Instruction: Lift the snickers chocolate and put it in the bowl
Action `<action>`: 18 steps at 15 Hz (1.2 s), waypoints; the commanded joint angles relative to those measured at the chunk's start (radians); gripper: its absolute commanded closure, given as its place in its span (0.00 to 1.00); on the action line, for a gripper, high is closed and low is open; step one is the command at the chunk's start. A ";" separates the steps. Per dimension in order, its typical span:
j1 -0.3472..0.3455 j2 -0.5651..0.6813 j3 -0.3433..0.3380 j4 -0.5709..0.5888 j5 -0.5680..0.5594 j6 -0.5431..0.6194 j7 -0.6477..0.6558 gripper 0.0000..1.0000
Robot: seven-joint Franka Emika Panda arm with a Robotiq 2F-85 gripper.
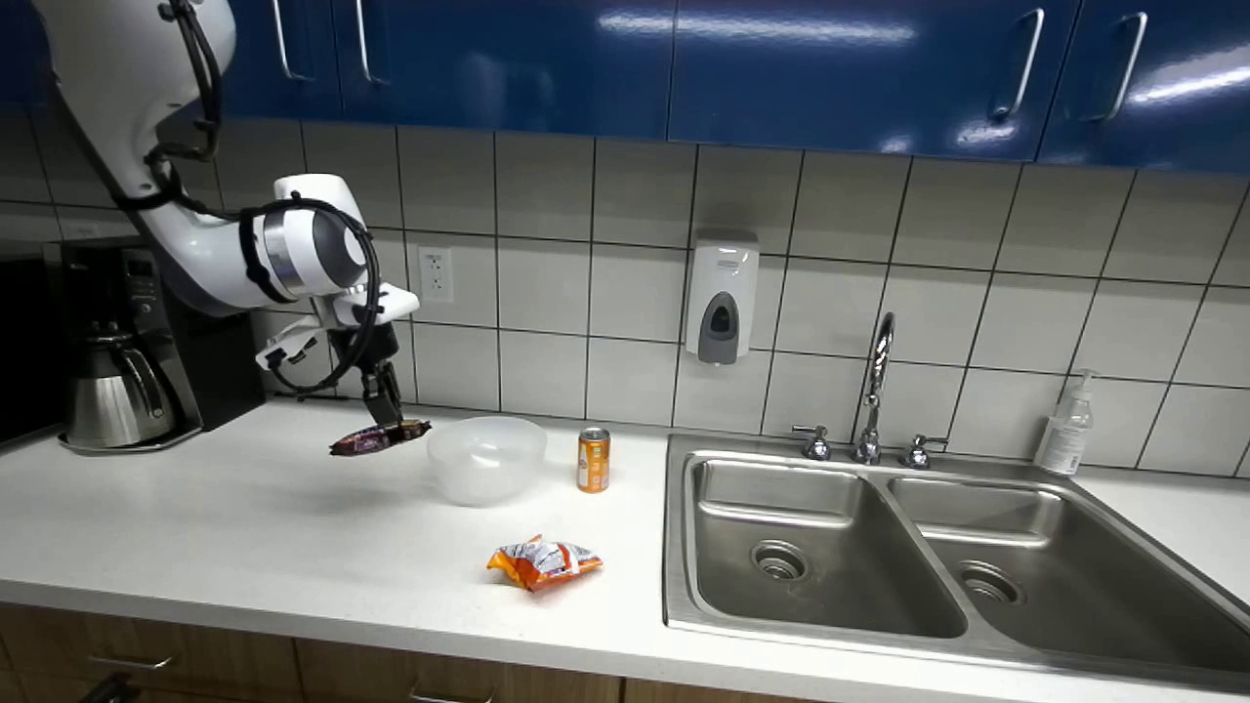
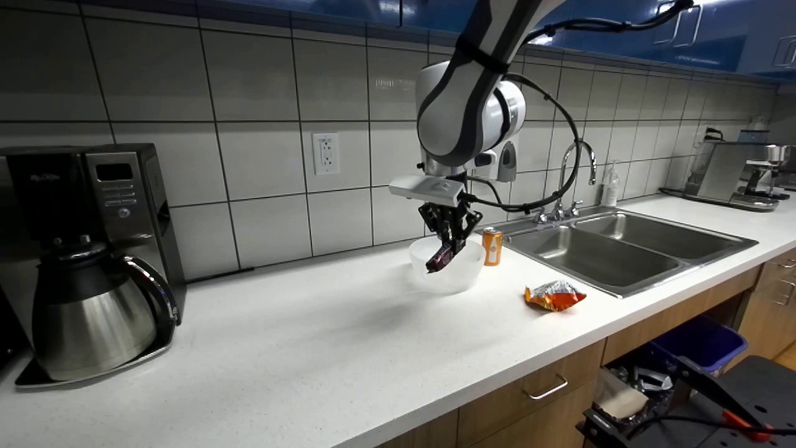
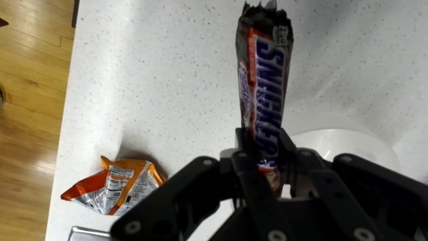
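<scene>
You are holding the snickers chocolate (image 3: pixel 265 77) clear above the worktop (image 1: pixel 244 517). Your fingers (image 3: pixel 245 172) are gripping it from both sides, off its middle; in the wrist view the longer part is sticking out past them, its printed name showing. In an exterior view the bar is hanging left of the bowl (image 1: pixel 486 469), tilting, left end lower, right end sitting near the rim; whether they are touching, you cannot tell. Bowl: whitish, translucent, standing upright on the worktop; in the wrist view your fingers are partly hiding it. An orange can (image 1: pixel 593 459) is standing upright to the bowl's right, near it but apart. A crinkled orange, red and silver snack packet (image 1: pixel 543 563) is lying nearer than both, well apart from the bar. Farther right, a double sink (image 1: pixel 830 591) is taking up the worktop, its faucet (image 1: pixel 872 395) standing at the far edge. A soap dispenser (image 1: pixel 723 273) is hanging on the tiled wall (image 1: pixel 547 283). At the left a coffee maker (image 2: pixel 121 233) is standing, holding its carafe (image 2: pixel 93 317).
</scene>
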 commanded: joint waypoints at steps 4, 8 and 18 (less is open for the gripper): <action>-0.095 -0.079 0.023 0.016 -0.008 -0.071 0.025 0.94; -0.153 -0.064 0.035 0.075 0.016 -0.113 -0.001 0.94; -0.246 0.038 0.070 0.207 0.084 -0.058 -0.086 0.94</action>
